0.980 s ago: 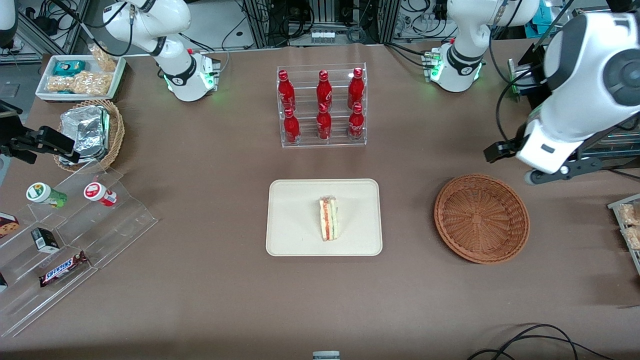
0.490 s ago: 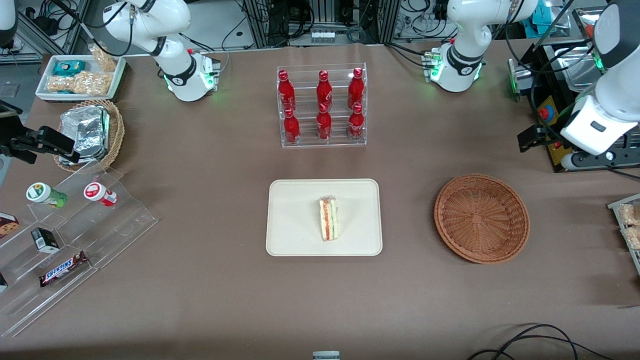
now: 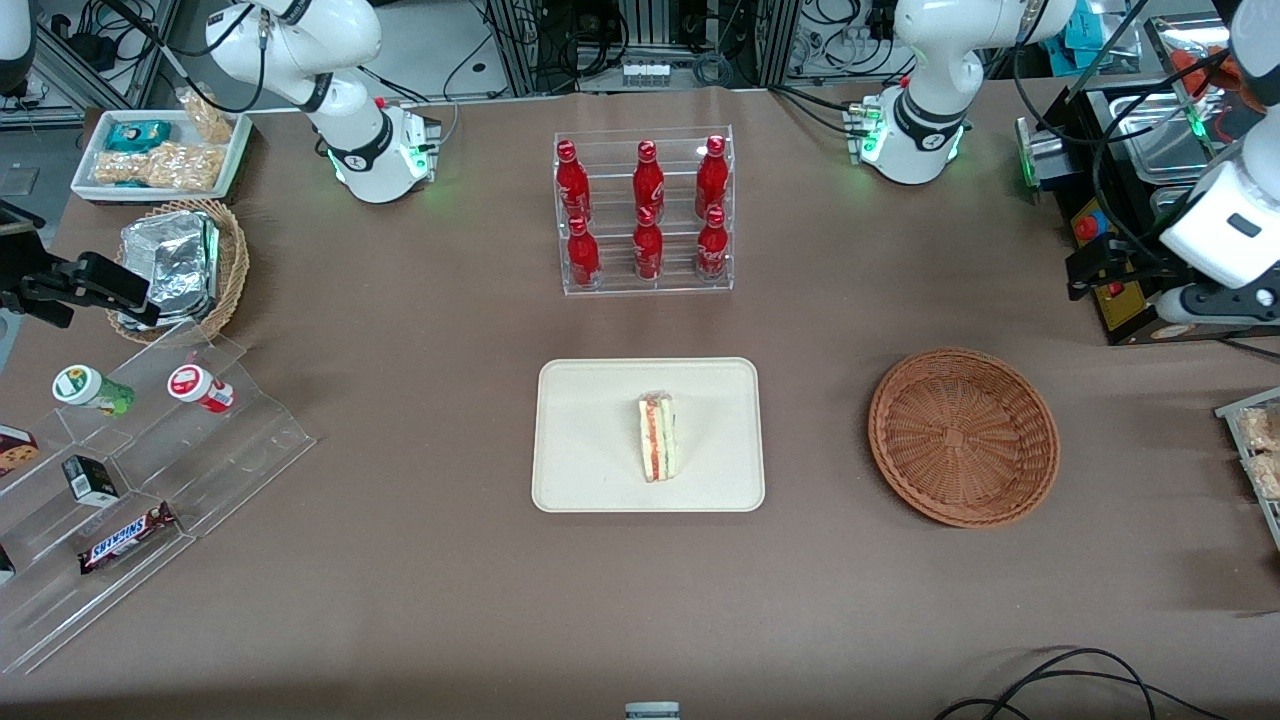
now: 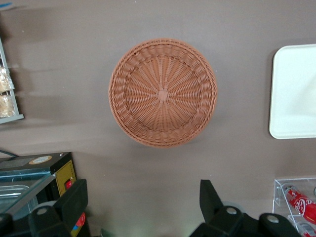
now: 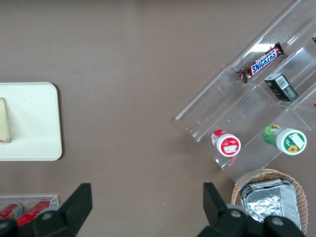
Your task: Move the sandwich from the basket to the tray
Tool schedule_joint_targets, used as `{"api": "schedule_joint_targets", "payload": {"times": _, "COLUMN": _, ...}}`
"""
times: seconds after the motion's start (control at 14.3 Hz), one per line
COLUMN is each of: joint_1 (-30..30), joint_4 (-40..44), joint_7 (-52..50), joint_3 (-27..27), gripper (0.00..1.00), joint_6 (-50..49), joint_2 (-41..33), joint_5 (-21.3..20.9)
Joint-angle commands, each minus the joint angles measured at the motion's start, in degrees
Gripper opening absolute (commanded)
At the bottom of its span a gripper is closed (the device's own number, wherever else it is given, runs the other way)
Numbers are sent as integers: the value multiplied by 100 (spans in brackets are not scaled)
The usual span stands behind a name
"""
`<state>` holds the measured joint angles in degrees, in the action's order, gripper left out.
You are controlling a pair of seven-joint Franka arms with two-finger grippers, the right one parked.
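Movement since a second ago belongs to the working arm alone: it has drawn back from above the basket (image 3: 963, 436) toward its own end of the surface (image 3: 420, 600) and now hangs farther from the front camera than the basket, next to the black box with the red button (image 3: 1110, 270). The sandwich, tray and basket lie exactly where they did.

Nearest the front camera among the task's things, the sandwich (image 3: 658, 438) lies on the tray (image 3: 590, 440), a little off the tray's middle toward the working arm's end. It is a small triangular wedge on its side, white bread outermost, with an orange-red layer and a thin green layer running along its length under clear wrap. The tray is flat, cream-beige, with rounded corners and a low rim.

Well apart from it, toward the working arm's end, the round reddish-brown basket holds nothing; the wrist view shows its bare woven floor (image 4: 163, 93).

Above the surface, the gripper (image 4: 143, 200) has its fingers (image 4: 209, 198) spread wide with nothing between them.

Farther still stands a clear rack of red bottles (image 3: 645, 210).
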<state>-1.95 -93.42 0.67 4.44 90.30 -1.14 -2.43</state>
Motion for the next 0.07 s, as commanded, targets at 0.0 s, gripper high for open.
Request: {"api": "schedule_joint_targets", "payload": {"times": 0.0, "joint_1": 177, "joint_4": 61, "joint_7": 65, "joint_3": -260, "gripper": 100, "joint_6": 119, "joint_2": -1, "joint_5": 233}}
